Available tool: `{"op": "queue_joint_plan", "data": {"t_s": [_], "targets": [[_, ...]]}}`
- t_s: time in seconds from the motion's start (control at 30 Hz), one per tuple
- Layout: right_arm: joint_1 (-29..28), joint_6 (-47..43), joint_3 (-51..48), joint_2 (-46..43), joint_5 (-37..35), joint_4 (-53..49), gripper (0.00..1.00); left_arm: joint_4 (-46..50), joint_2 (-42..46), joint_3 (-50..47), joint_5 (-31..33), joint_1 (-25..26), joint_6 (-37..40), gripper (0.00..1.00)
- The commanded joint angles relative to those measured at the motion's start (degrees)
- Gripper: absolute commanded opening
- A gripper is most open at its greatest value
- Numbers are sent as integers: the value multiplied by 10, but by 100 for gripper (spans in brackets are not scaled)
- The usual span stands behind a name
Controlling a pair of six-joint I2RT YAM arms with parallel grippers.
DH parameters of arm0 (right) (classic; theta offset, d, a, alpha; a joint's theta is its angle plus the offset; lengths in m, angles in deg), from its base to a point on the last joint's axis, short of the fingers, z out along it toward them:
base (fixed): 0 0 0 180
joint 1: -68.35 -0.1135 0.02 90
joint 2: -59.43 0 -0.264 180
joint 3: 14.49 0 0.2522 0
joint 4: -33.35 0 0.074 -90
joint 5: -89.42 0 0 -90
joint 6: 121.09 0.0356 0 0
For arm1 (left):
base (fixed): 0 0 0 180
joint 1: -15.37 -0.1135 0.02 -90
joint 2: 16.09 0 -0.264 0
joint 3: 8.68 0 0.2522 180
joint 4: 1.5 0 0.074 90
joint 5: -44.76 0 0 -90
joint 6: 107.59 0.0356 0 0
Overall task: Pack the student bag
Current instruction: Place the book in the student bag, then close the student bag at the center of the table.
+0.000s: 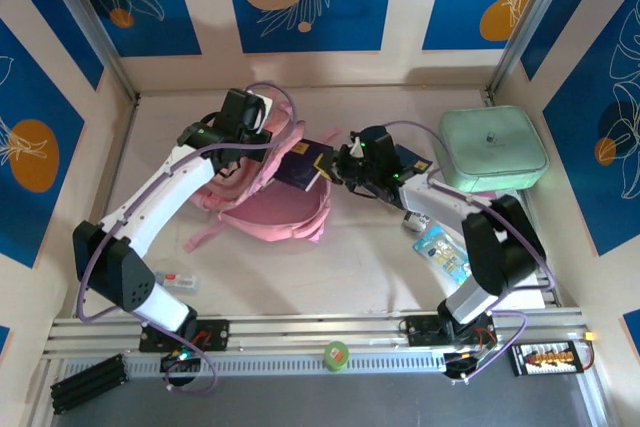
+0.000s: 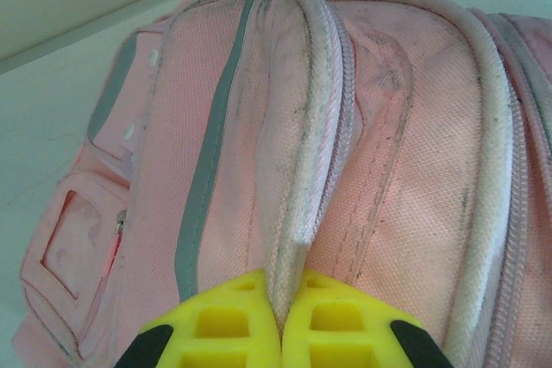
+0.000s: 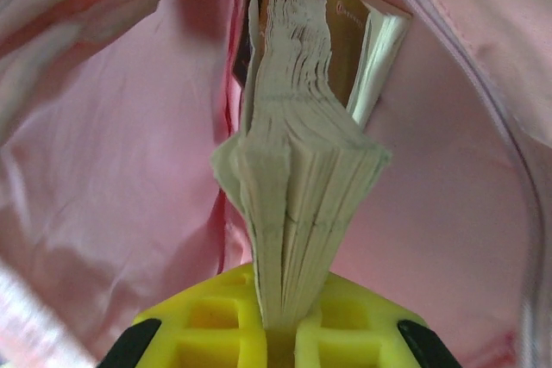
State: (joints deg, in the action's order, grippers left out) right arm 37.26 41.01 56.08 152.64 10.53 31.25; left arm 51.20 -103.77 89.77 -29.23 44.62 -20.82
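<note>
Closely viewed from the left wrist, the left gripper point(image 2: 280, 321) has its yellow fingers pressed together on the student bag point(image 2: 405, 127), pinching the thin end of a pale, zip-trimmed flap that rises from between them. Around this flap lie pink woven panels, a grey trim strip to the left, and a small front pocket at the lower left.

From the right wrist, the right gripper point(image 3: 278, 321) is likewise closed, its yellow fingers clamped on the page edges of a book point(image 3: 297, 170), which fans slightly above the grip. The book stands inside the bag's opening, with smooth pink lining on both sides. Behind it show a brown printed cover and another block of pages; whether these belong to the same book cannot be told.

From above, the bag lies on the table point(image 1: 330, 277) left of centre, beneath the left arm's wrist, its mouth turned toward the right arm. A mint-green case point(image 1: 492, 147) sits well apart at the far right. A blister pack point(image 1: 440, 250) lies near the right arm, and a roll of green tape point(image 1: 336, 353) rests on the front rail.
</note>
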Motion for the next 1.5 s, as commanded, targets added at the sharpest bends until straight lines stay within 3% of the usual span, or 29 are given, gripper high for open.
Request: {"op": "queue_joint_plan", "data": {"t_s": [0.0, 0.33, 0.43, 0.6, 0.87, 1.0, 1.13, 1.23, 1.47], "targets": [[-15, 35, 50, 53, -43, 13, 6, -71, 36, 8, -16, -1, -16, 1], [-61, 87, 196, 241, -95, 46, 13, -70, 35, 17, -20, -2, -14, 1], [-69, 92, 211, 279, -90, 112, 17, -71, 35, 17, -21, -3, -14, 2], [-66, 139, 209, 319, -38, 260, 38, -94, 46, -3, -52, -15, -21, 2], [-58, 127, 141, 242, -33, 207, 57, -95, 45, -14, -66, -30, -28, 2], [-41, 134, 105, 190, 3, 169, 65, -103, 48, -20, -69, -39, -33, 2], [-9, 112, 58, 125, 60, 122, 65, -111, 52, -39, -61, -44, -19, 3], [13, 66, 13, 61, 60, 50, 64, -123, 59, -75, -52, -50, -19, 3], [71, -84, -4, -49, 25, -171, 65, -223, 107, -220, -113, -62, -72, 7]]}}
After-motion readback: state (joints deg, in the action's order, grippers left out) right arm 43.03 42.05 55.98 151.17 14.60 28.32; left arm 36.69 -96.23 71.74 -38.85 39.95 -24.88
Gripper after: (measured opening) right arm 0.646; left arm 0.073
